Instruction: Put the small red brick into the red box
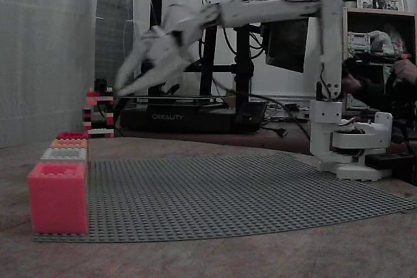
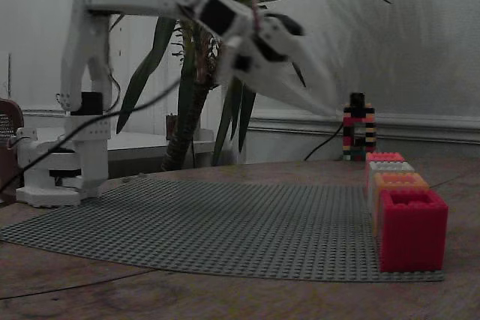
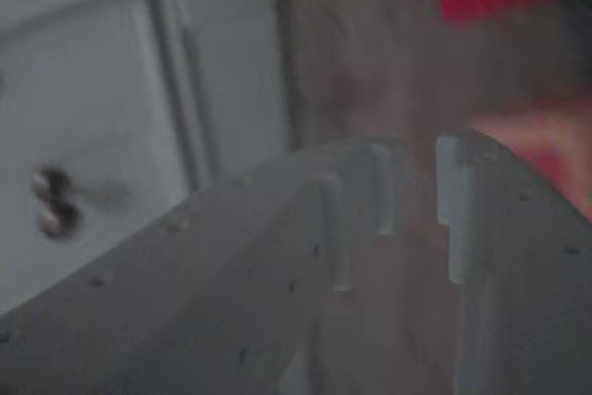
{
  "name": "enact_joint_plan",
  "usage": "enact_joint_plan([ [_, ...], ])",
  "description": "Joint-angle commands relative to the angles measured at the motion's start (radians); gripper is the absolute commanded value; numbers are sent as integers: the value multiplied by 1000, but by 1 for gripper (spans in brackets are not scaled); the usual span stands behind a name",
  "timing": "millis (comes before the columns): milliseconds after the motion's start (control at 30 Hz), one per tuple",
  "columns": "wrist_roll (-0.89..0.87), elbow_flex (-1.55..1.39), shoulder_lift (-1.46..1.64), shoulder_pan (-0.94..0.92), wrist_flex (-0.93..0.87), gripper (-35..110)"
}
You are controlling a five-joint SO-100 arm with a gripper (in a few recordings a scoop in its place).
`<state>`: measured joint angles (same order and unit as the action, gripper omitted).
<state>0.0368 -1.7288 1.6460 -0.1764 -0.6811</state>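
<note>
The one legible text is the word "CREALITY", in pale capital letters on the dark front base of the 3D printer (image 1: 195, 116) that stands behind the grey studded baseplate (image 1: 215, 193) in a fixed view. The books and framed pictures on the shelf (image 1: 381, 24) at the right of that view are too small and dim to read.

You see a studded grey plastic baseplate (image 1: 228, 193) on a matt wooden tabletop (image 1: 260, 258) — glossy red plastic box (image 2: 412, 230), smooth white plastic tool (image 2: 319, 91).
</note>
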Motion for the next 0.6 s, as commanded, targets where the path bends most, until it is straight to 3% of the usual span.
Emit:
enact_joint_plan([
  [0, 61, -242, 342, 66, -110, 0],
  [233, 110, -782, 792, 156, -158, 0],
  [567, 84, -1089, 1315, 190, -445, 0],
])
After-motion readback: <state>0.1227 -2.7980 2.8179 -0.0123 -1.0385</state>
